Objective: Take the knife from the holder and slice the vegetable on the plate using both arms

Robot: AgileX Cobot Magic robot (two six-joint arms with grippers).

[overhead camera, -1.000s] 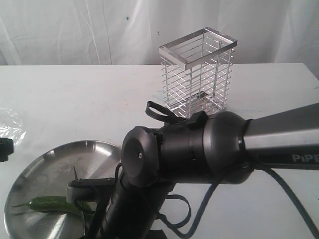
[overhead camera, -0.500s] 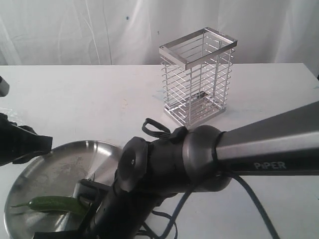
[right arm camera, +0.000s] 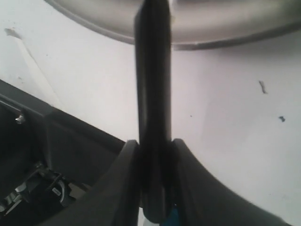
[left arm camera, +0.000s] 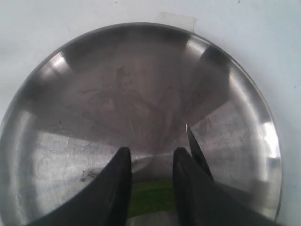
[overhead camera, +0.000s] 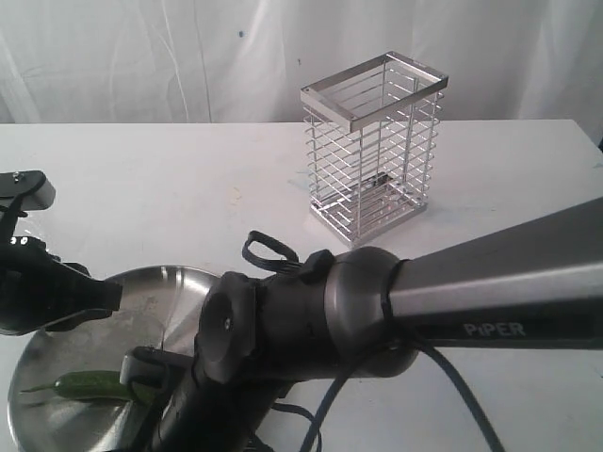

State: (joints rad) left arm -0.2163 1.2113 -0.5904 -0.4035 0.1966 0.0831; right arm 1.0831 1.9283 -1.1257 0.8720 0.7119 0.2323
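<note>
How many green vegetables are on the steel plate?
1. The green vegetable lies at the lower left of the plate in the exterior view; the right arm covers part of it, so another may be hidden.

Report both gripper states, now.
Left gripper: open, with the green vegetable showing between its fingers.
Right gripper: shut on the knife, gripping its black handle.

Exterior camera: raised, faces across table (overhead camera: pixel 141 179) toward white curtain (overhead camera: pixel 141 56); right arm (overhead camera: pixel 396 311) close to lens, fills foreground.
Left wrist camera: close above plate (left arm camera: pixel 117 84), facing steeply down.
Right wrist camera: very near, sights along knife (right arm camera: pixel 153 94) toward plate rim.
Plate shared by all three.
</note>
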